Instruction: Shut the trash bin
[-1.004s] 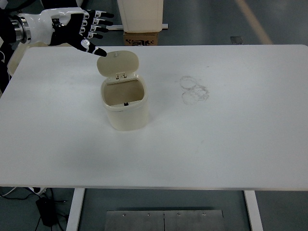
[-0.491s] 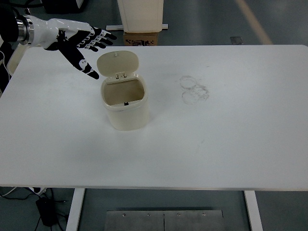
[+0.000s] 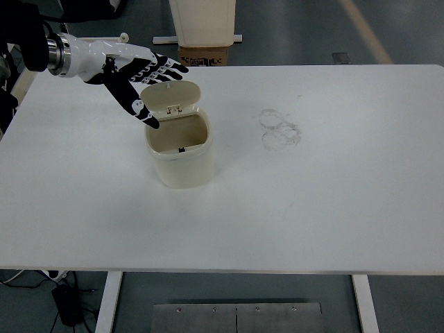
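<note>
Trash bin point(image 3: 180, 154): cream, upright, on the white counter point(image 3: 333, 201), left of centre and toward the far half. Lid point(image 3: 171, 97) open, hinged at the bin's far rim, standing up and tilted slightly back. Inside of the bin visible, walls bare as far as can be seen.

Left hand point(image 3: 135, 73) is over the lid's left side, palm turned toward the bin, fingers point(image 3: 168, 66) spread flat and straight, holding nothing. Fingertips reach across above the lid's top edge; thumb points down toward the bin's left rim. Can't tell whether the hand actually touches the lid, they overlap from this angle. White forearm cuff and black arm come in from the upper left corner.

Right of the bin, well apart: faint ring-shaped smudges point(image 3: 279, 130) on the counter surface.

Beyond the far edge of the counter: a cardboard box point(image 3: 204, 55) on the floor with a cream-coloured container point(image 3: 202, 21) above it. Under the near edge, counter legs and a cable on the floor at lower left.
</note>
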{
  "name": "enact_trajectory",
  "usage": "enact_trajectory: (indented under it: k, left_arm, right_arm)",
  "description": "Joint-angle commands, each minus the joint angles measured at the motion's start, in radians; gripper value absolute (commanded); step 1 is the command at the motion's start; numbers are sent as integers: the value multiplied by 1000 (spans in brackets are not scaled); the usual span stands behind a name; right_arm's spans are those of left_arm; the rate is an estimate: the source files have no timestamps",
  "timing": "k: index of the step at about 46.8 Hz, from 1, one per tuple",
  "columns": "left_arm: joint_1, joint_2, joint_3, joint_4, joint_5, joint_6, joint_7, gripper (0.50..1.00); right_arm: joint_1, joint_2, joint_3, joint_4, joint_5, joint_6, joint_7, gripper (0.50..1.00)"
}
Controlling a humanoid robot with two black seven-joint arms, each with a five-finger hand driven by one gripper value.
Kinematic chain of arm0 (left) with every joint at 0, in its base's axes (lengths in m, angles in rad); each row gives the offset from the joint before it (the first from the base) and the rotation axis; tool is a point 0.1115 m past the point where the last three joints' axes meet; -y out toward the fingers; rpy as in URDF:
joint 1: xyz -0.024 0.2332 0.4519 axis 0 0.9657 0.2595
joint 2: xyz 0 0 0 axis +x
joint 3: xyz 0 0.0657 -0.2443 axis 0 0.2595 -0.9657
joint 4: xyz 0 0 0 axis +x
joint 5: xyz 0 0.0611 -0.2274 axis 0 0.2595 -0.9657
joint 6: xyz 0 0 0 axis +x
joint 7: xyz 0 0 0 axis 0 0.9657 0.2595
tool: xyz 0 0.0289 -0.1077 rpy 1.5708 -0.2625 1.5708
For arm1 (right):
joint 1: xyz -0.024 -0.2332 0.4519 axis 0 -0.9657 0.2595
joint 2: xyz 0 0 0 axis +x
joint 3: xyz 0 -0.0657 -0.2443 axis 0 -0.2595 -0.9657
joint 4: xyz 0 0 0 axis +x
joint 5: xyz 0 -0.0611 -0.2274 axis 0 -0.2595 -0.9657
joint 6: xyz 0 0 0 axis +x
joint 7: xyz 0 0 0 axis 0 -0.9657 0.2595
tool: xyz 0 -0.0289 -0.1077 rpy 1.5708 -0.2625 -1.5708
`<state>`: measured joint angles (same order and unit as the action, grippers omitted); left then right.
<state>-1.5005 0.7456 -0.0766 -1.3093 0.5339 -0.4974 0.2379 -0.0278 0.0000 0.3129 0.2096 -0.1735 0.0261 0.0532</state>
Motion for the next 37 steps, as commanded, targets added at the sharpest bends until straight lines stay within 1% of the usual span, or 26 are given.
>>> enact_trajectory:
  k: [1,13,21,24,37]
  left_arm:
    - [-6,0,0,-21,0,-12,0,1000]
    - [-3,-2,0,-42,0,-13,0,1000]
    - [2,-2,0,-76,0,-13,0,1000]
    - [20,-2,0,-91,0,-13,0,1000]
    - [39,-2,1,-96,0,-13,0,1000]
  right_arm:
    - [0,0,0,-1,0,0,-1,991]
    - [0,0,0,-1,0,0,1,993]
    - [0,0,0,-1,0,0,-1,993]
    - [0,0,0,-1,0,0,1,993]
    - [0,0,0,1,0,0,1,993]
